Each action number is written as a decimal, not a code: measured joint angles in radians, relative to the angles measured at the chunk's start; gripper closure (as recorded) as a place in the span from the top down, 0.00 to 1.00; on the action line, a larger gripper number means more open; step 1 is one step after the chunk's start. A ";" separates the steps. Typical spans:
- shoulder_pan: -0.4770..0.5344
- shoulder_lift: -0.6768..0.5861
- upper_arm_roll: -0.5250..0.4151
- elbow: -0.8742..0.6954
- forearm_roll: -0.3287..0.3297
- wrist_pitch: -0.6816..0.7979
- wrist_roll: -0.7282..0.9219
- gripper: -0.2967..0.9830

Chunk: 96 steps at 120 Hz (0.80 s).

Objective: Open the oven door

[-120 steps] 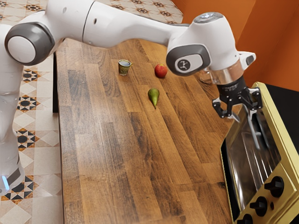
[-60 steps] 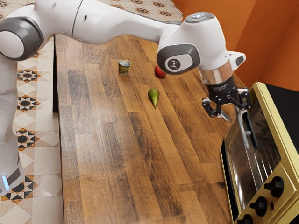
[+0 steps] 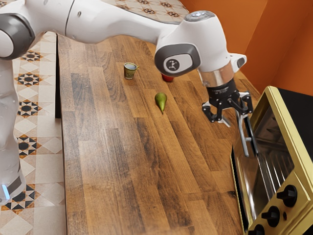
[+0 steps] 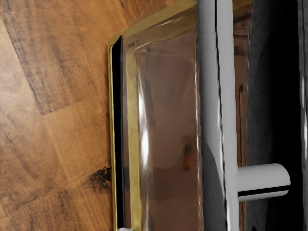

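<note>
And here we are at the pull! My gripper [image 3: 235,122] is up by the handle [image 3: 246,147], fingers spread wide and clamped on nothing. One finger looks to be on the door side of the bar, the other stands off on the tabletop [image 3: 107,171] side, so I read this as a hooking pull, no squeeze needed.

Where's the oven door [image 3: 252,181]? Out at four o'clock from the middle of the exterior view, on the front of the oven [image 3: 286,127], and it's ajar: its upper edge leans out from the yellow frame, the inside peeking through. Opening in hand, then, and a good way short of finished, I'd say.

Next move? Out toward nine o'clock in that view, then curving down toward eight, following what I take to be a low hinge. Go too straight and the bar could slip off my finger!

Now the lie of it: the door faces roughly nine o'clock, back toward my arm's side of the exterior view. Its long axis runs from about half past eleven to half past five, and the handle runs nearly alongside, a touch closer to twelve and six. In the wrist view, the long bar crosses right in front of the glass.
</note>
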 joint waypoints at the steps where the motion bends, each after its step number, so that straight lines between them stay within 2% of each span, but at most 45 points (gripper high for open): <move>1: 0.001 -0.001 -0.001 -0.001 0.000 0.000 0.000 0.29; 12: 0.035 -0.017 -0.032 -0.023 -0.011 0.000 -0.003 0.29; 16: -0.010 -0.035 0.015 -0.045 -0.020 0.000 -0.004 0.29; 45: -0.012 -0.077 0.030 -0.136 -0.090 -0.007 -0.010 0.29; 72: -0.007 -0.114 0.031 -0.187 -0.096 -0.017 -0.013 0.29; 96: 0.012 -0.148 0.018 -0.251 -0.142 -0.010 -0.015 0.30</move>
